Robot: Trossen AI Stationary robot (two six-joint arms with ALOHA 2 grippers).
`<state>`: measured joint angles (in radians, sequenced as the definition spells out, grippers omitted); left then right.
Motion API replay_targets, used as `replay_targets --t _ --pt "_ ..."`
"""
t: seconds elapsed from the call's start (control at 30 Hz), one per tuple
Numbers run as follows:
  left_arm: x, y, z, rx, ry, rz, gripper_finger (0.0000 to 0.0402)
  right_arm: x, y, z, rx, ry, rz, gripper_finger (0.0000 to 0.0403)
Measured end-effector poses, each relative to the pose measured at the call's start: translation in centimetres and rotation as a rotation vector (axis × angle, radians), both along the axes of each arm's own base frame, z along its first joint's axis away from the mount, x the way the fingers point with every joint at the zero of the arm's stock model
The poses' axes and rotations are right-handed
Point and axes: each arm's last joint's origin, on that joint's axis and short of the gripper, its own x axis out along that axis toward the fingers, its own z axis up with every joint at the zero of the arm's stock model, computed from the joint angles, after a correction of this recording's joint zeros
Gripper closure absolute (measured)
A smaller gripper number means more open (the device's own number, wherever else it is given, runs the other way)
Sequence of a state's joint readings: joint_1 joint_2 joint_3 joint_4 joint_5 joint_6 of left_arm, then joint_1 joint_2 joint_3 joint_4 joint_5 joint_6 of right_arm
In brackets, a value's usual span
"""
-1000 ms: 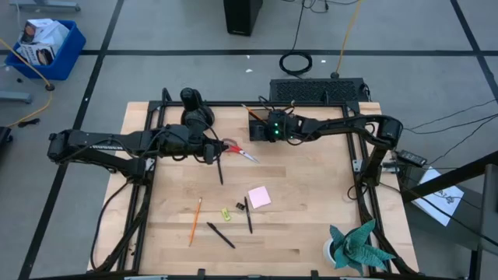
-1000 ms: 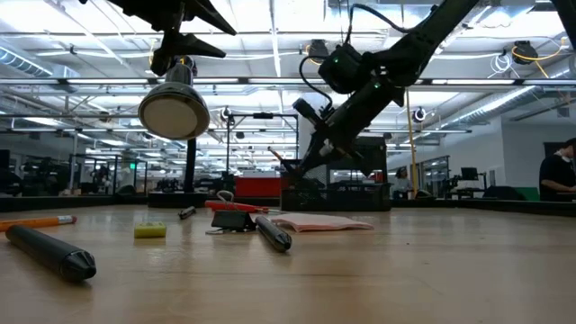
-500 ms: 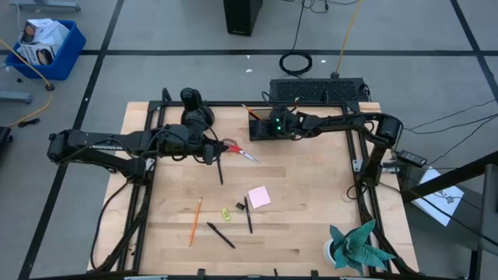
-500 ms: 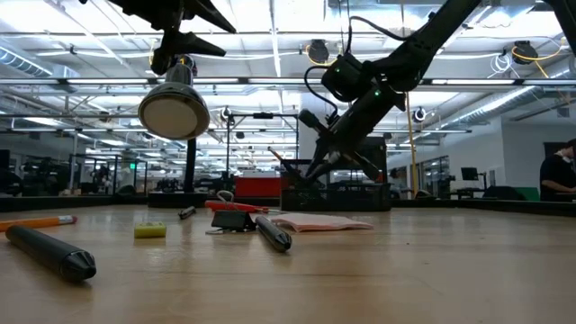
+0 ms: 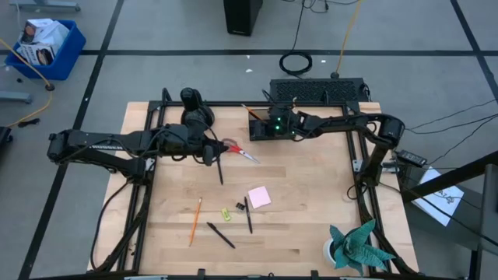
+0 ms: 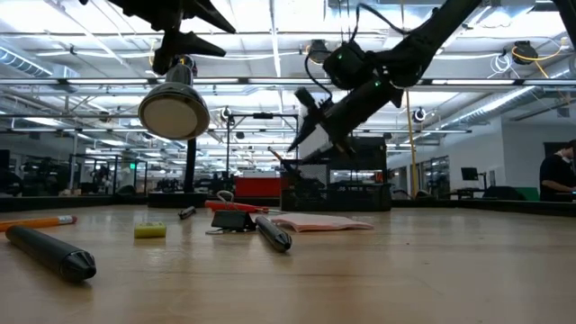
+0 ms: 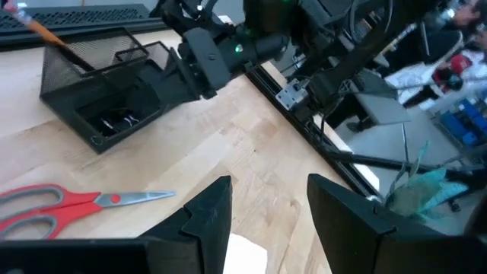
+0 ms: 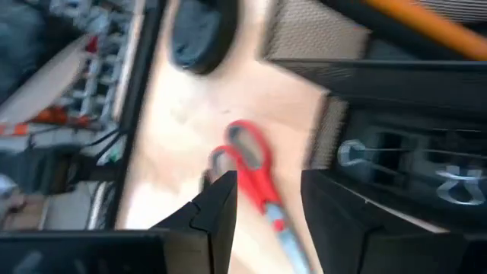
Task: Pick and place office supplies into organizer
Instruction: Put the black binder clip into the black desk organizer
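Note:
The black mesh organizer (image 5: 255, 134) stands at the table's far edge with an orange pencil (image 8: 426, 23) leaning in its tall compartment and silver clips (image 8: 358, 152) in its low tray. My right gripper (image 8: 270, 186) hovers open just above that tray (image 6: 301, 126), holding nothing. Red-handled scissors (image 5: 241, 152) lie flat left of the organizer. My left gripper (image 7: 266, 190) stands open above the table beside the scissors (image 7: 76, 205), and a black pen (image 5: 220, 169) lies below it. Nearer the front lie a pink sticky pad (image 5: 259, 196), two pens (image 5: 247, 215), a pencil (image 5: 194, 220) and small yellow-green (image 5: 225, 213) and black (image 5: 240, 206) bits.
A rounded black object (image 5: 196, 113) stands at the far edge, left of the scissors. A teal paper plant (image 5: 356, 245) sits at the near right corner. A black box with a grille surface lies beyond the table's far edge. Bare wood spreads right of the sticky pad.
My right gripper has opened above the organizer's tray, and its fingers have tipped up a little away from it. My left gripper and the things on the table have kept still.

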<state>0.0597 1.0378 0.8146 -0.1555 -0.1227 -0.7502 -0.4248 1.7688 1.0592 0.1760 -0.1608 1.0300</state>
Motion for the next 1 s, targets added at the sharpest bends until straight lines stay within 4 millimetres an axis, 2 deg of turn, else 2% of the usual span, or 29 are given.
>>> replay_targets --t 0.2,0.33,0.43,0.57,0.87,1.0 --pt "-0.1 -1.1 -0.4 0.187 0.064 -0.286 0.0224 -0.5 1.7 3.5 -0.086 -0.09 0.172 0.0269" --pt "-0.1 -2.2 -1.1 0.318 0.134 -0.409 0.0224 -1.0 3.1 5.9 -0.137 -0.141 0.225 0.0269" --pt "0.2 -3.0 -1.9 0.383 0.188 -0.487 0.0224 -1.7 4.1 6.8 -0.183 -0.161 0.262 0.0269" --pt "1.3 -4.8 -3.3 0.428 0.226 -0.57 0.0224 -2.8 5.2 6.2 -0.19 -0.147 0.292 0.0274" --pt "4.0 -9.0 -7.9 0.601 0.383 -0.572 0.0224 -6.5 7.3 1.3 -0.053 -0.037 0.285 0.0277" --pt "5.0 -10.4 -10.1 0.606 0.419 -0.59 0.0225 -8.0 8.8 0.6 -0.011 -0.126 0.316 0.0277"
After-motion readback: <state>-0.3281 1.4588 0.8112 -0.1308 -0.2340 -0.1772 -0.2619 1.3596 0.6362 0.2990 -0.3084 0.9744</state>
